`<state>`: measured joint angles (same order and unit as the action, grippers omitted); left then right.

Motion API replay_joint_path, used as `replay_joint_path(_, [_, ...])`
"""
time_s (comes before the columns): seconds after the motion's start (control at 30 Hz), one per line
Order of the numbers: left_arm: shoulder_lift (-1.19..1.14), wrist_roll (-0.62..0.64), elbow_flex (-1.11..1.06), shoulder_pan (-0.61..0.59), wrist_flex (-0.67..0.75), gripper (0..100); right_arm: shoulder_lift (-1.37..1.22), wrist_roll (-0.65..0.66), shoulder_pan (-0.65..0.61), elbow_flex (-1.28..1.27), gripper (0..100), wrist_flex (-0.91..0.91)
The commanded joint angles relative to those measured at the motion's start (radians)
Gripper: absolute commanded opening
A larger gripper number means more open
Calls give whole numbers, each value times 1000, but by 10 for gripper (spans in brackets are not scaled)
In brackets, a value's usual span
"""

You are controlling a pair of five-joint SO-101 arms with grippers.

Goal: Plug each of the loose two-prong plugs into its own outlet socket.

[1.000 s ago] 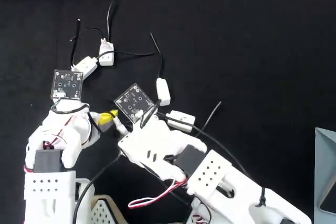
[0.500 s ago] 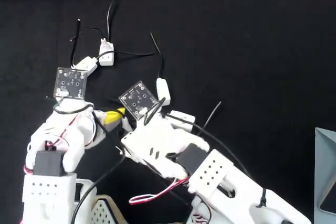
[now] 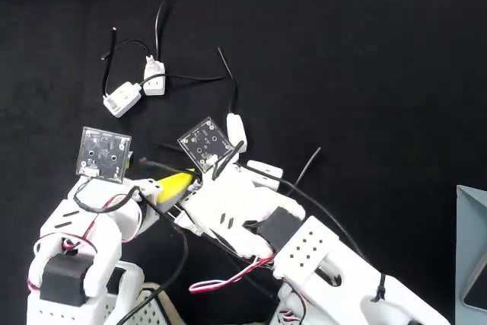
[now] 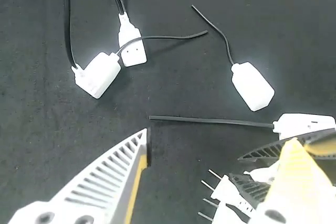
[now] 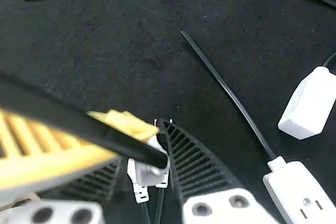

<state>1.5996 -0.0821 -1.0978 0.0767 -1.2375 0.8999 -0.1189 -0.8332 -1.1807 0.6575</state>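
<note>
A: Tool state, right side?
B: The right gripper [image 5: 157,140] is clamped on a white two-prong plug [image 5: 146,174], near centre of the black table [image 3: 380,74].
A: Left?
B: The left gripper [image 4: 220,140] has its fingers spread wide apart. Its yellow finger [image 3: 173,183] sits just beside the held plug.
A: Sockets?
B: An outlet socket [image 5: 299,195] lies just right of the right gripper, with a white block [image 3: 237,132] farther back. A far-left block [image 3: 122,100] and a small white piece [image 3: 154,79] lie close together; can't tell if they're joined.

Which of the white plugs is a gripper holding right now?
The small plug clamped in the right gripper. The other white pieces lie loose on the black table, cords trailing.
</note>
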Motion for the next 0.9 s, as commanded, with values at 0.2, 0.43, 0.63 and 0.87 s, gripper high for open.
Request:
replay_joint_path(0.2, [11,-43,8,-154,0,377,13,11,69,8,12,-3])
replay_joint_path(0.43, [18,-75,-30,-202,-17,377,5,11,118,15,13,-35])
replay_joint_path(0.63, [18,-71,-91,-309,-12,377,-30,52,120,-12,15,-71])
replay_joint_path(0.87, [18,-32,-157,-401,0,377,-292,52,120,154,15,-25])
